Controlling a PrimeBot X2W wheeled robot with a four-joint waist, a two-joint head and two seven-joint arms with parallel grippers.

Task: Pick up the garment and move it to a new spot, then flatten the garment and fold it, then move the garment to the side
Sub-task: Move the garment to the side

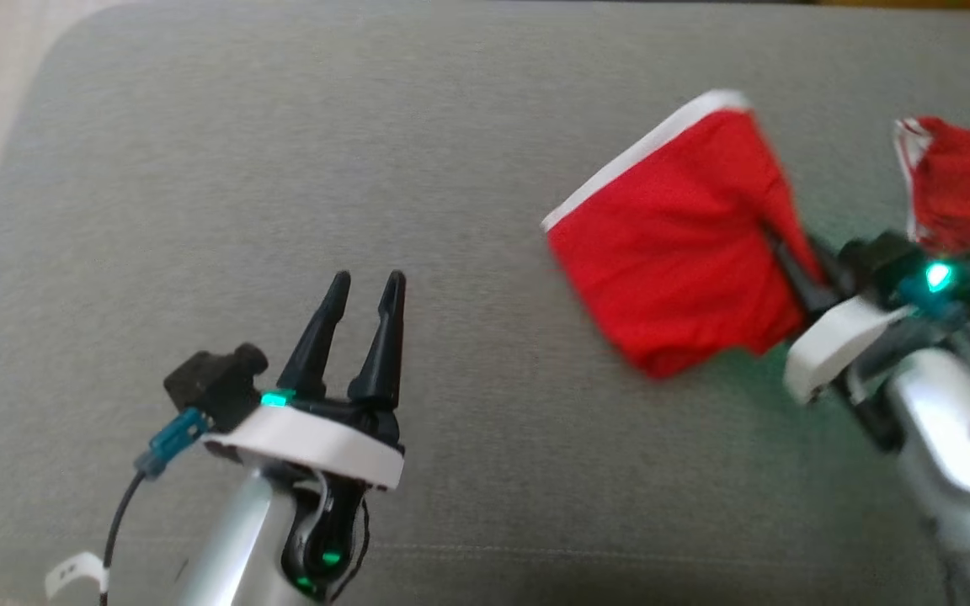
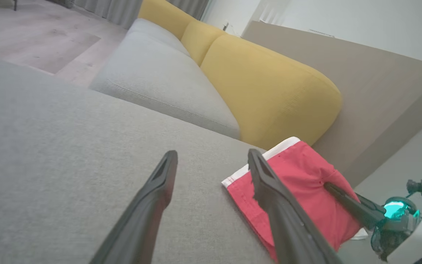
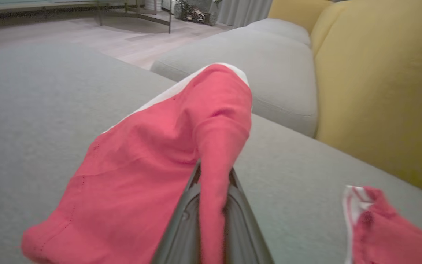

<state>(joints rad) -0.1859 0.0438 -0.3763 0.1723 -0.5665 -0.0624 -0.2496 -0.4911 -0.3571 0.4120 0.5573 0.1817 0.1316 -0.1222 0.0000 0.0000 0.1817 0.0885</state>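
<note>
red garment point(image 1: 670, 244) at 2 o'clock on grey cushion point(image 1: 241, 168), tented up. right claw point(image 1: 778, 246) clenched on pinched fold at its 3 o'clock edge. left claw point(image 1: 369, 282) released, 7 o'clock, well apart. cloth looks light, limp, sags from grip; white band point(image 1: 636, 151) likely firmer hold.

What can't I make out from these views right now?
Right pincer's fingertips: under the red garment's fold, head view.
Second red garment: cut by the right edge, head view; bottom edge, right wrist view.
Garment type: head view blurred.
Red garment's near part: behind left pincer's finger, left wrist view.
</note>
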